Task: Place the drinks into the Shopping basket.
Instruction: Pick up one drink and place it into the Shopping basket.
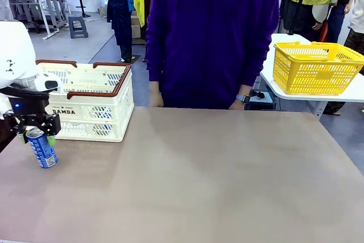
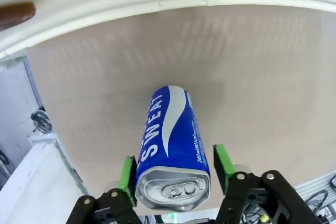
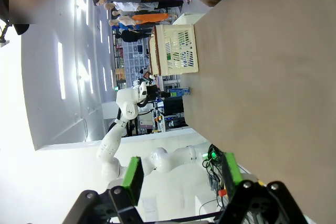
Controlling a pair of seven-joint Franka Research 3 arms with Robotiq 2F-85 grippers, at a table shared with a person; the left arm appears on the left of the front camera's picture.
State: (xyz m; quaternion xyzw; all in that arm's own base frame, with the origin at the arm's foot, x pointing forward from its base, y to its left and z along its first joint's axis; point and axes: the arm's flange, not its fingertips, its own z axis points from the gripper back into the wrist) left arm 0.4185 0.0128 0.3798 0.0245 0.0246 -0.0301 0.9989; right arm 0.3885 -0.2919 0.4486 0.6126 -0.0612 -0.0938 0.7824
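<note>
the left gripper [image 1: 37,135] sits low at the near left part of the table [image 1: 216,180], its jaws either side of the top of a blue drink can [image 1: 43,149] with white lettering. in the front view the can stands on the table, leaning slightly, directly beneath the gripper, with the green pads at its upper end. the left wrist view looks down the can [image 2: 170,135] from its silver top: one green pad [image 2: 127,171] lies against the can's side, the other pad shows a thin gap beside the can, so i cannot tell whether the grip is fully closed on it. the can's top rim looks a little dented.

just beyond the left gripper, on the far side of it and slightly toward the table's middle, stands the shopping basket [image 1: 91,109], cream-white with a dark brown rim and "damda" on its side. the can is outside the basket, near its front wall but not touching it.

the right gripper [image 3: 181,179] hangs off the table's edge with its green pads parted and nothing between them; far ahead of it across the table the basket [image 3: 176,50] shows.

a person in a purple top [image 1: 210,32] stands at the far edge of the table, well beyond both grippers. a yellow mesh basket [image 1: 315,68] rests on a separate white table to the right.
</note>
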